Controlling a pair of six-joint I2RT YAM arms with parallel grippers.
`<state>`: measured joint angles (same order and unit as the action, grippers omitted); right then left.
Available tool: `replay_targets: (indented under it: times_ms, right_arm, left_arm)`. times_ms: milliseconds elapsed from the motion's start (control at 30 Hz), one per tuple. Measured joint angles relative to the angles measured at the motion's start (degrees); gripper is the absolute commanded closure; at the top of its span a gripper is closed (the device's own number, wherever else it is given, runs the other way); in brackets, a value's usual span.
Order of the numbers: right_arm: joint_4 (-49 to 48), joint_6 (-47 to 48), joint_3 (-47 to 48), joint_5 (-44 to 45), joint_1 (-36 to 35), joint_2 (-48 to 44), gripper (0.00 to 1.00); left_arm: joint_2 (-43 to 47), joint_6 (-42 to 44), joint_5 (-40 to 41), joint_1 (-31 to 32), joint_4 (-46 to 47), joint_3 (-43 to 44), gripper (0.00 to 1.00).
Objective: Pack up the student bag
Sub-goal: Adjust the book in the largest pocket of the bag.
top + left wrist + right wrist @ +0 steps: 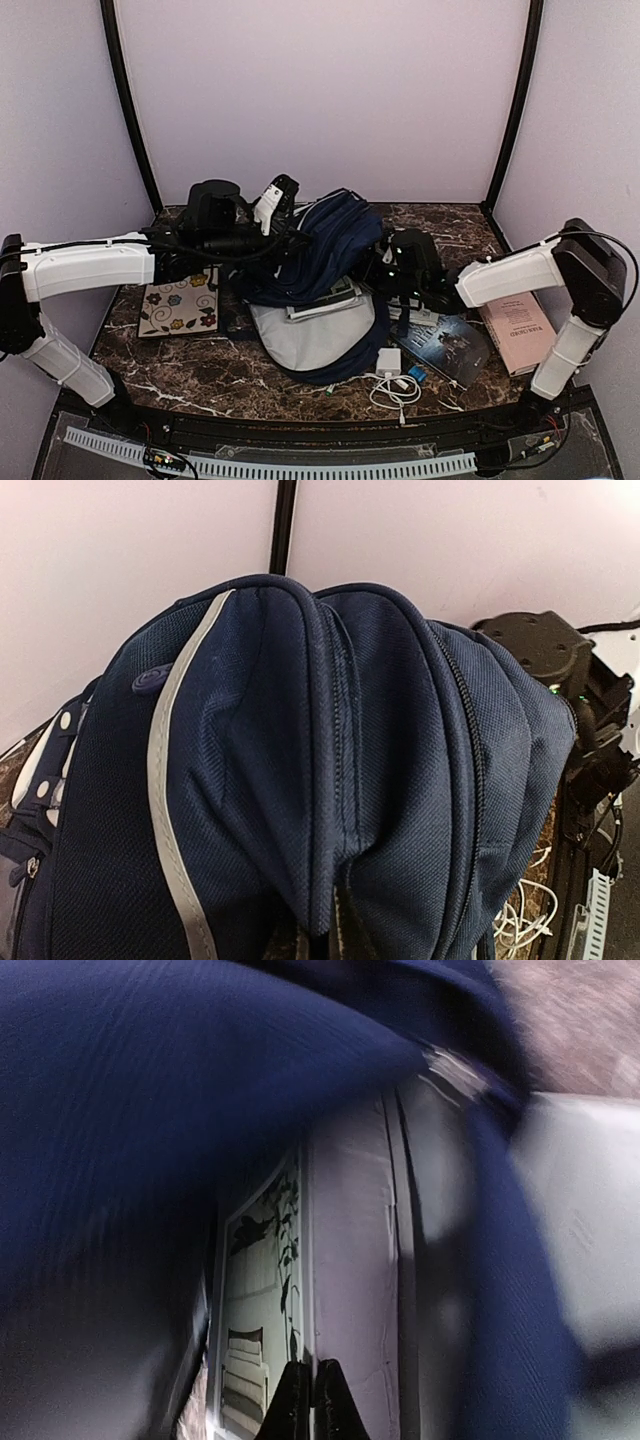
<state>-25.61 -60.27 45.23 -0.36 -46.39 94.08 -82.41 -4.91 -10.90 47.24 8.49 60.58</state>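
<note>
The student bag [322, 240], navy with a grey lining, lies open in the middle of the table. My left gripper [290, 238] is shut on a fold of its upper flap [400, 730] and holds it raised; the fingertips [335, 935] barely show under the pinched cloth. My right gripper [374, 274] reaches into the bag's mouth from the right. In the right wrist view its black fingers [313, 1400] are shut together against the edges of two books, one with a pictured cover [260, 1290] and one pale [355, 1260]. Navy fabric [150, 1110] hangs over them.
A flowered notebook [180, 305] lies left of the bag. Right of it are a dark book [455, 345] and a pink book [515, 330]. A white charger with coiled cable [392, 368] lies by the bag's near edge. Walls enclose the table.
</note>
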Motion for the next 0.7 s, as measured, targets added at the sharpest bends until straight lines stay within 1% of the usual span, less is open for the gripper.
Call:
replay_targets:
  times_ms: [33,133,233,300,367,433,533,600,633,700]
  right_arm:
    - [-0.02,0.55,3.3,0.31,0.0,2.95,0.97]
    - [0.35,2.16,10.88,1.55,0.07,8.0,0.73]
    - [2.23,4.15,14.32,1.75,0.68,7.93,0.59]
    - [5.18,5.92,15.32,1.6,0.92,6.62,0.53]
    - [11.15,8.68,15.28,1.29,1.07,3.3,0.46]
    - [17.77,10.64,14.25,1.27,1.09,-2.34,0.36]
    - [25.99,12.63,9.64,2.05,1.2,-14.32,0.24]
    - [30.6,12.92,5.7,2.73,2.54,-23.02,0.23]
    - [32.24,12.81,2.95,2.78,4.61,-27.56,0.23]
    - [33.44,12.59,-0.68,2.27,9.42,-32.02,0.22]
  left_arm:
    - [0.04,0.24,-0.94,0.0,0.04,0.0,1.0]
    - [0.2,1.03,-1.53,0.0,0.02,-0.02,1.0]
    - [1.27,1.49,-0.92,-0.33,0.0,-0.26,1.0]
    - [2.1,1.53,-0.35,-0.61,-0.09,-0.31,1.0]
    - [2.51,1.49,0.31,-0.92,-0.37,-0.31,1.0]
    - [2.62,1.27,0.87,-1.53,-0.79,-0.31,1.0]
    - [2.62,0.83,1.14,-2.23,-1.33,-0.31,1.0]
    - [2.62,0.57,1.14,-2.49,-1.36,-0.31,1.0]
    - [2.62,0.37,1.11,-2.58,-1.4,-0.31,1.0]
    - [2.62,0.13,1.09,-2.67,-1.38,-0.31,1.0]
